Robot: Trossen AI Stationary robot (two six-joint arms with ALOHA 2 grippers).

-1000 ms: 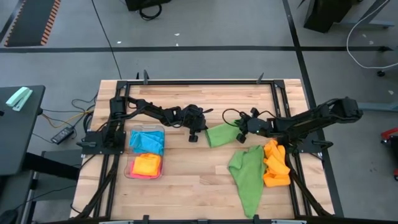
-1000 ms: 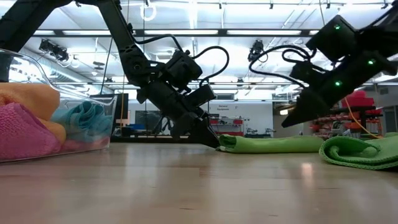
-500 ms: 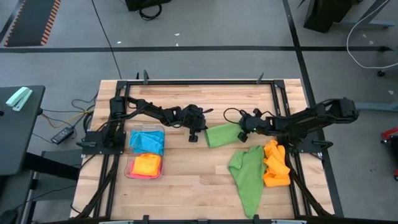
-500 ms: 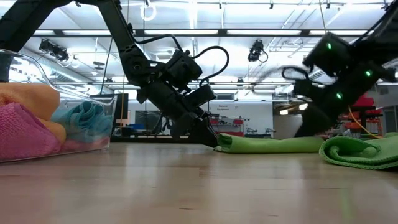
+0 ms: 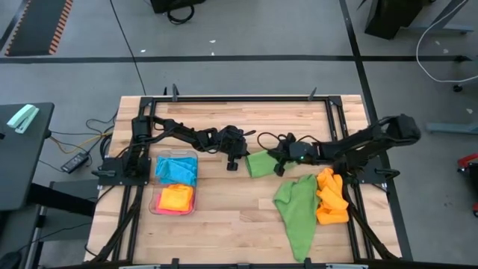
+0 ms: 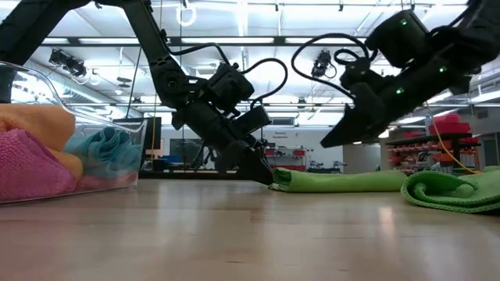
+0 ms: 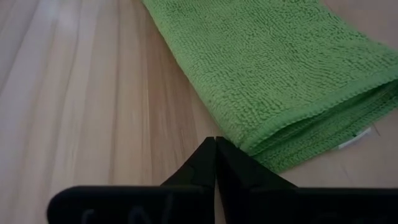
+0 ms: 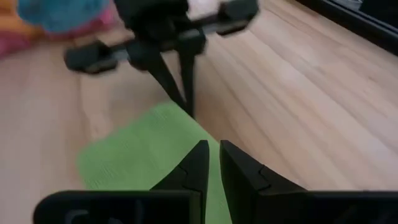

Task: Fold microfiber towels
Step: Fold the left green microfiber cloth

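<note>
Left gripper [image 5: 244, 162] closed empty, tips at folded green towel [image 5: 261, 162] edge on counter [image 5: 224, 224]; right gripper [image 5: 278, 166] narrow gap, above towel, holding nothing

folded towel [image 5: 259, 162]: on worktop [image 5: 224, 224], between both arms' fingers
left fingers [image 7: 205, 155]: tips beside its edge
right fingers [image 8: 193, 165]: above it

nubby green microfiber towel [image 7: 273, 81], smooth matt wooden table [image 7: 81, 106], clear glossy plastic tray [image 6: 117, 129]
</note>
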